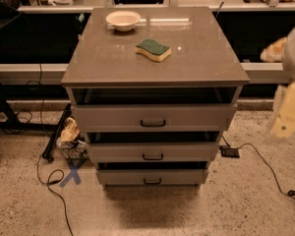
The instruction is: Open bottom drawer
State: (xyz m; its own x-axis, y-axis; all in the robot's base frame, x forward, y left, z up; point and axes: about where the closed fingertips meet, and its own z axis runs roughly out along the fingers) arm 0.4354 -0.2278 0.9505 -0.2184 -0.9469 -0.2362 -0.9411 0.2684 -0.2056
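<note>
The grey-taupe cabinet (155,58) stands in the middle of the camera view with three drawers. The bottom drawer (152,177) is the lowest one, with a small black bar handle (152,182) at its centre. A dark gap shows above its front panel, as with the middle drawer (153,152) and top drawer (154,117). My gripper (286,114) is a blurred pale shape at the right edge, level with the top drawer and well to the right of the cabinet, touching nothing.
A white bowl (123,19) and a green-and-yellow sponge (153,49) lie on the cabinet top. Crumpled bags (71,136) sit on the floor left of the cabinet. Black cables (54,181) run left, and a cable with a small black box (230,151) runs right. A blue X mark (73,173) is on the floor.
</note>
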